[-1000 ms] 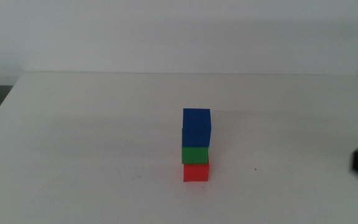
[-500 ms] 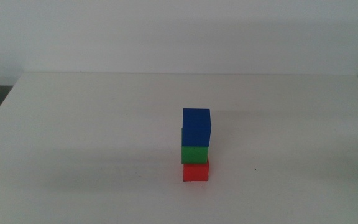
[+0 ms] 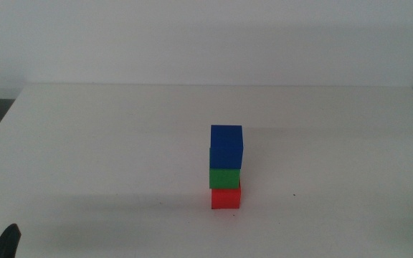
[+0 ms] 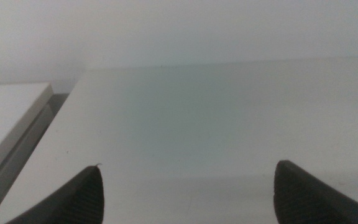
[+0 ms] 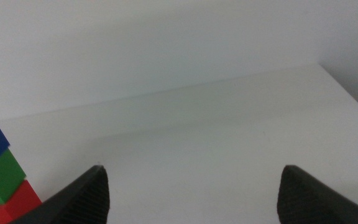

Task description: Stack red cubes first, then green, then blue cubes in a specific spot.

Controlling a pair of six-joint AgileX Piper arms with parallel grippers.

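3 cubes stand as 1 column near the middle of the bench (image 3: 84, 143): red (image 3: 226, 198) at the bottom on the spot, green (image 3: 224, 177) on it, blue (image 3: 226, 146) on top. The order asked for is there, so my judgement is that only the retreat is left.

The left hand (image 4: 185, 199) is released, jaws wide apart over bare bench, with nothing between them; in the middle view only a dark tip (image 3: 7, 242) shows at the lower left corner, the stack well apart from it. The right hand (image 5: 191, 199) is also released and empty, out of the middle view; the stack lies off beyond its left jaw, near but not touching.

To finish well, keep both hands low and clear, and move the right one away from the column, not across it. Blue looks to sit a little off square on green, so a bump could topple it.
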